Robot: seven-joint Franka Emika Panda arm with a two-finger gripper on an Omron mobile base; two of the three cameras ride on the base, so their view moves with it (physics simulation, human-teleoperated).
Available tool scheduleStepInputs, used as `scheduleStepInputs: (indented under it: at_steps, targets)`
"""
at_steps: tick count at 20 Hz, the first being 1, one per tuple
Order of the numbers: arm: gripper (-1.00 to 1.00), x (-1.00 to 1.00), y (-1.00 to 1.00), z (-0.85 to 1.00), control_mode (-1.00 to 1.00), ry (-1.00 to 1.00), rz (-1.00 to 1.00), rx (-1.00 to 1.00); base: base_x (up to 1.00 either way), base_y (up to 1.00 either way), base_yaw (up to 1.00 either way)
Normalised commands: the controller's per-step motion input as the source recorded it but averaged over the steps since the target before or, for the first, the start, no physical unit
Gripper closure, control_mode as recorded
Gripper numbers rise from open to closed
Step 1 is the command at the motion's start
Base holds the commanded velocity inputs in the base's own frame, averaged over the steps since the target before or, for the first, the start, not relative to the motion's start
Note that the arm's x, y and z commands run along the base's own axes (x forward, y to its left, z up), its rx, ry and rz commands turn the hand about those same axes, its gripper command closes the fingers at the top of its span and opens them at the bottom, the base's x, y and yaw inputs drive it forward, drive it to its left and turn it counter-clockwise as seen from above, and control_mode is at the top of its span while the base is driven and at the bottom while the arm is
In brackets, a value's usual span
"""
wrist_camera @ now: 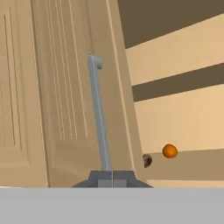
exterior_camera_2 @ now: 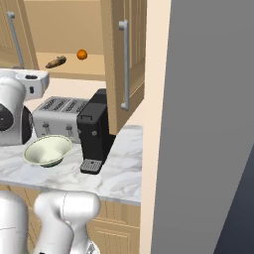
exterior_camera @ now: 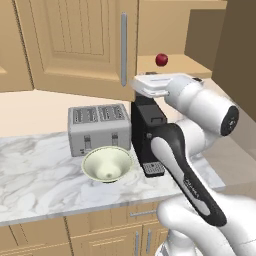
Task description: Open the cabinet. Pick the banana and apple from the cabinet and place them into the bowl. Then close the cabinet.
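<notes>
Now, step: I judge the opening of the cabinet [exterior_camera: 75, 45] is underway or just done; both doors stand swung out and the shelf inside shows.
Claw: my claw [wrist_camera: 112, 179] sits just below the left door's bar handle [wrist_camera: 98, 118] in the hand view. The two dark tips appear pressed close with only a thin seam between them, nothing pinched. Whether they touch the bar I cannot tell.
Apple: the apple [exterior_camera: 161, 60] rests on the cabinet shelf, in the open gap right of the door, above my wrist.
Banana: the banana [exterior_camera_2: 55, 62] lies on the same shelf, left of an orange ball [exterior_camera_2: 82, 54], apart from it.
Bowl: the bowl [exterior_camera: 107, 163] sits on the marble table [exterior_camera: 35, 170], in front of the toaster [exterior_camera: 99, 127] and beside the black coffee machine [exterior_camera: 147, 135].
Apple handling: probably light, hard and glossy, apt to roll or squirt out. I would pinch across its widest middle, tips level.
Banana handling: likely light and softer, bruising under pressure. I would grip across its middle, crosswise to its length, gently.
Risk: the orange ball is similar in size to the apple; I must not take it. The shelf edge is close, so a nudge could roll fruit off.
</notes>
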Motion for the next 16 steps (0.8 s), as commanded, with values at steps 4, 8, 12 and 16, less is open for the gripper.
scheduleStepInputs:
  at_steps: [4,8,12,16]
  targets:
    - [1.0,0.1,-0.26,-0.02,-1.0,0.0,0.15,0.0,0.0,0.0,0.0]
    - [1.0,0.18,-0.15,-0.04,-1.0,0.0,0.11,0.0,0.0,0.0,0.0]
    - [1.0,0.41,0.0,-0.08,-1.0,0.0,0.08,0.0,0.0,0.0,0.0]
    - [1.0,0.44,0.0,-0.03,-1.0,0.0,0.06,0.0,0.0,0.0,0.0]
